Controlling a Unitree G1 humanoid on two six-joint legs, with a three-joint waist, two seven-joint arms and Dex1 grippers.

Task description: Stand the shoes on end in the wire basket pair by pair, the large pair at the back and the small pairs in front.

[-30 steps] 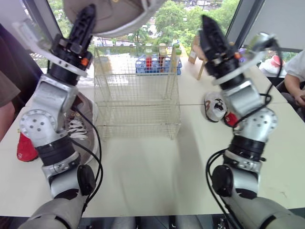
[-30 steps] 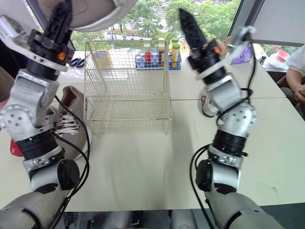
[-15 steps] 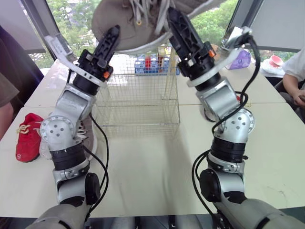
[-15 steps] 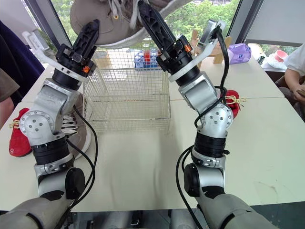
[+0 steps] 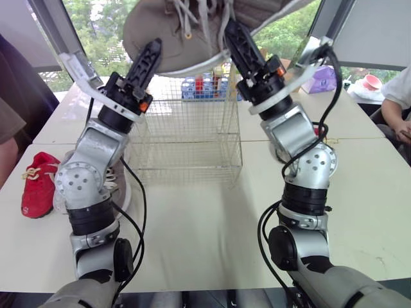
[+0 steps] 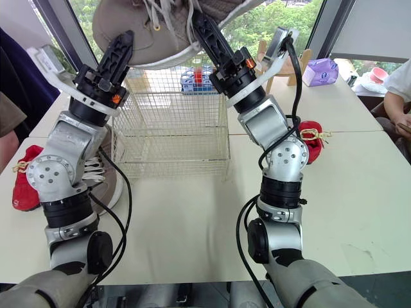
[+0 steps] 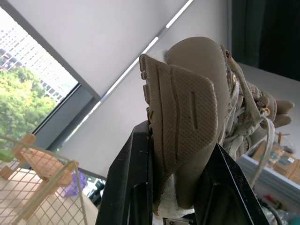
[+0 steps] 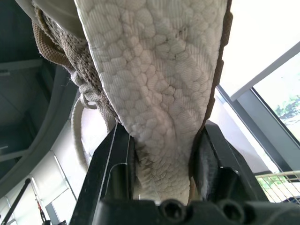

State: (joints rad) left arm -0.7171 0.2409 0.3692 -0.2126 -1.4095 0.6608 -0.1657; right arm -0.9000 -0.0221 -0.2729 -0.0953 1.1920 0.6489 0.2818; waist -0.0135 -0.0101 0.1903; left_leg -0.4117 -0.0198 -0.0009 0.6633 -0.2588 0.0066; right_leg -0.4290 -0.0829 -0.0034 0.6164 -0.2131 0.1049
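High above the wire basket (image 5: 186,147), a big tan shoe (image 5: 180,38) with loose laces hangs between the two arms. The left pincer (image 5: 153,51) pinches its left end across the sole, and the right pincer (image 5: 232,35) pinches its right part across the white sole, each with one finger pressed on either side. Down on the counter (image 5: 205,224), a second big tan shoe (image 5: 117,185) lies just left of the basket behind the left arm, a small red shoe (image 5: 38,183) lies farther left, and another red shoe (image 6: 313,138) lies right of the basket.
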